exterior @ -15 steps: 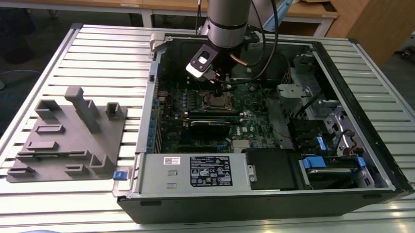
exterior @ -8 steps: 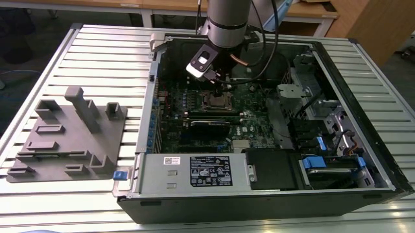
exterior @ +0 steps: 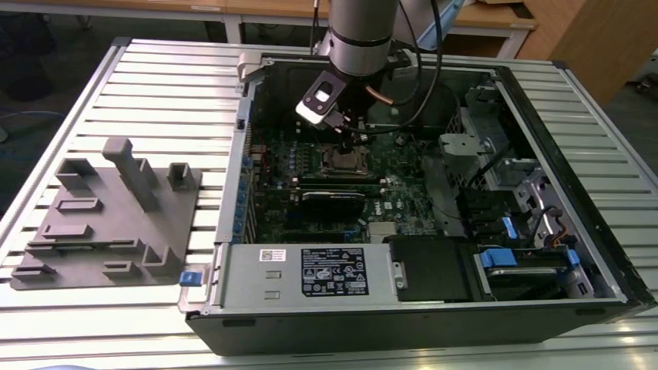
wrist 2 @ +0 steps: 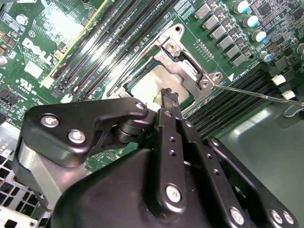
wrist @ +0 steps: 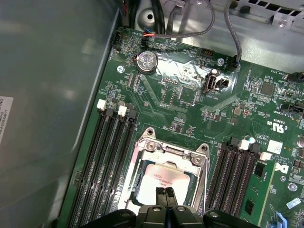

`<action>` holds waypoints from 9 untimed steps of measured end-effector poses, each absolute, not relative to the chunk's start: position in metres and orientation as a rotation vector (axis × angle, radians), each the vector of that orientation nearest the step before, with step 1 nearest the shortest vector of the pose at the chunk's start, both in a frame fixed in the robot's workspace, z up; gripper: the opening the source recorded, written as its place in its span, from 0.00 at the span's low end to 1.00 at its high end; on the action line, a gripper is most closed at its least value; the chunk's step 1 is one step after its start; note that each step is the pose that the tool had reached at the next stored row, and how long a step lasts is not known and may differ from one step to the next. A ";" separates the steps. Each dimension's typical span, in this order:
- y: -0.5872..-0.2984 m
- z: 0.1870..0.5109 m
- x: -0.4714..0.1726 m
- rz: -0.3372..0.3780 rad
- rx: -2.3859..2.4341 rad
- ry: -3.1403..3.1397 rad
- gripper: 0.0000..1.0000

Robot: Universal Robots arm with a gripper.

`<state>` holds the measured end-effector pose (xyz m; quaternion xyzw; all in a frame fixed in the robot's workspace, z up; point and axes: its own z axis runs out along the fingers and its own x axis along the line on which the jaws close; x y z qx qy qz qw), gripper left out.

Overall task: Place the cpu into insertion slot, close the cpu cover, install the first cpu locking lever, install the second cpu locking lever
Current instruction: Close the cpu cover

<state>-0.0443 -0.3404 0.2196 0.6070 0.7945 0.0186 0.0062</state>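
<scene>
The open computer case (exterior: 590, 254) held the green motherboard (wrist: 190, 109). On it the cpu cover (wrist: 172, 151) lay flat around the cpu (wrist: 159, 176), hiding the insertion slot beneath. My claw (wrist: 165, 195), its fingers pressed together on nothing, hid the chip's edge. One thin locking lever (wrist 2: 256, 93) stuck out.

We get bright, even light on the counter (exterior: 154, 77), it's dimmer inside the case (exterior: 411, 327), and harsh white glare hits the green board (wrist 2: 61, 28).
</scene>
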 end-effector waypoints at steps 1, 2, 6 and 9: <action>-0.340 0.220 -0.044 0.058 1.899 2.486 0.11; -0.340 0.220 -0.044 0.058 1.898 2.487 0.11; -0.340 0.220 -0.044 0.059 1.880 2.502 0.11; -0.340 0.220 -0.044 0.059 1.880 2.502 0.11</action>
